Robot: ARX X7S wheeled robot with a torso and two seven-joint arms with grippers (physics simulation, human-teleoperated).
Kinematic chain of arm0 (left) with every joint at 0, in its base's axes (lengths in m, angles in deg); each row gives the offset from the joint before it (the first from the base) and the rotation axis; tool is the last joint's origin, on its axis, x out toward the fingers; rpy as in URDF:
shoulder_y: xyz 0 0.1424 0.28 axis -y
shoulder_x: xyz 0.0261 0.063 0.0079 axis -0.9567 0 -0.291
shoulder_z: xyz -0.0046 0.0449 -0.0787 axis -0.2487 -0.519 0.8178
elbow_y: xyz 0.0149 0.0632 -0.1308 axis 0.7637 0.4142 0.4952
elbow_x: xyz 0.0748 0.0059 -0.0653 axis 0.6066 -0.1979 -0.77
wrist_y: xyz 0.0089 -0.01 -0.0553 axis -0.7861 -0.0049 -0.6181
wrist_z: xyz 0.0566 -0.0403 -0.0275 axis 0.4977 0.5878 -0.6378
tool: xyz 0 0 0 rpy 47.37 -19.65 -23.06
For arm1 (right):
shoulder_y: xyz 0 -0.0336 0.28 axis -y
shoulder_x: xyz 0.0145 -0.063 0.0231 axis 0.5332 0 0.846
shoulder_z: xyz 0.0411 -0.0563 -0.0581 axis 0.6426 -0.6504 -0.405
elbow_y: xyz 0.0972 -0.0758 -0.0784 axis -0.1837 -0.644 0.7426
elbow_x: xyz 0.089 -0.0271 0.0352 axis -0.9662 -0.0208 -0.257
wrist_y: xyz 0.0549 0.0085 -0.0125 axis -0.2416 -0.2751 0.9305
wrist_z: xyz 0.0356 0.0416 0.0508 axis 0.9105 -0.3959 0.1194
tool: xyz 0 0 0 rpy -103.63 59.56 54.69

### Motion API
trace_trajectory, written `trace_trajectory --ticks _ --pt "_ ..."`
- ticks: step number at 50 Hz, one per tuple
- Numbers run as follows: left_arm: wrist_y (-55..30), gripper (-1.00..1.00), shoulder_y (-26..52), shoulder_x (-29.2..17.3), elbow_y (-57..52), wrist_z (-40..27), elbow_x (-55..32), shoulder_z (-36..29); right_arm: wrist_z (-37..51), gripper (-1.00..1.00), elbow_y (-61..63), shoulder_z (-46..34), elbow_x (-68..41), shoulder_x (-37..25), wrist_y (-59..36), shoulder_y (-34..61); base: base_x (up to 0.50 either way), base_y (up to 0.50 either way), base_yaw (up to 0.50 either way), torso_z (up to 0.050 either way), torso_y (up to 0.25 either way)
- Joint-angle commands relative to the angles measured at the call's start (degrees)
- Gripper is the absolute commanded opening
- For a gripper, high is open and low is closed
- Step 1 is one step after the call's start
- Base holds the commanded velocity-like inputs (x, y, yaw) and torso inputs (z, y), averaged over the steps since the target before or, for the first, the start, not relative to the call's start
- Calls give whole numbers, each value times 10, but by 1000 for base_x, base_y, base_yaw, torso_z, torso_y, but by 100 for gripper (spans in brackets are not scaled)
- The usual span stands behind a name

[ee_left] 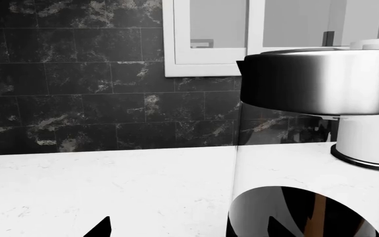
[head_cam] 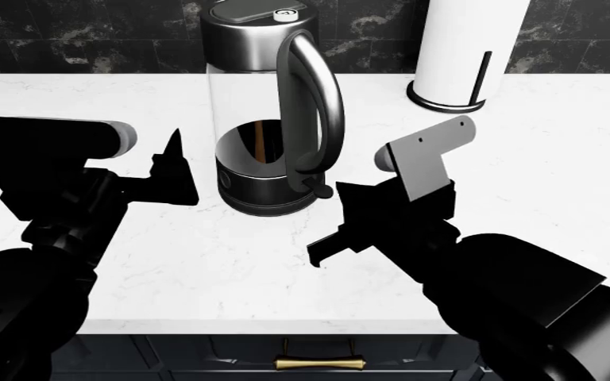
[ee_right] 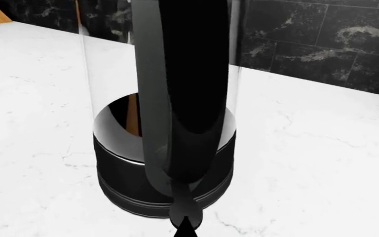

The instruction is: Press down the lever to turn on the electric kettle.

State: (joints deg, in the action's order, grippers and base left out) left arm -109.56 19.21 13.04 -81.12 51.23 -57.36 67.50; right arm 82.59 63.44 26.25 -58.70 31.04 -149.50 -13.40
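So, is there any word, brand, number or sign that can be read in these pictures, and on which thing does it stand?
No word, brand or number can be read, but there is one small sign.
The electric kettle shows a small dark round symbol on the white button on its lid, but no print on its glass, base or handle.
The lever is plain black.
The paper-towel roll is plain white.
The countertop and wall tiles show only marble veining.

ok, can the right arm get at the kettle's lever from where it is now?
Probably yes. The lever sticks out at the foot of the handle on the electric kettle, facing the right gripper, with only bare counter between them. In the right wrist view a fingertip sits just short of the tab.
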Motion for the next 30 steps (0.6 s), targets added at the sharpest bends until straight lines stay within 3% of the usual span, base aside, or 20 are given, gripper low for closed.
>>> trace_trajectory --ticks 1,30 --pt "6 100 0 -1 7 -2 0 -5 2 -100 -19 -5 -14 8 -5 10 0 0 0 0 0" --pt "8 100 -3 -5 6 -8 -8 -4 28 -100 -78 -28 -9 14 25 31 0 0 0 0 0"
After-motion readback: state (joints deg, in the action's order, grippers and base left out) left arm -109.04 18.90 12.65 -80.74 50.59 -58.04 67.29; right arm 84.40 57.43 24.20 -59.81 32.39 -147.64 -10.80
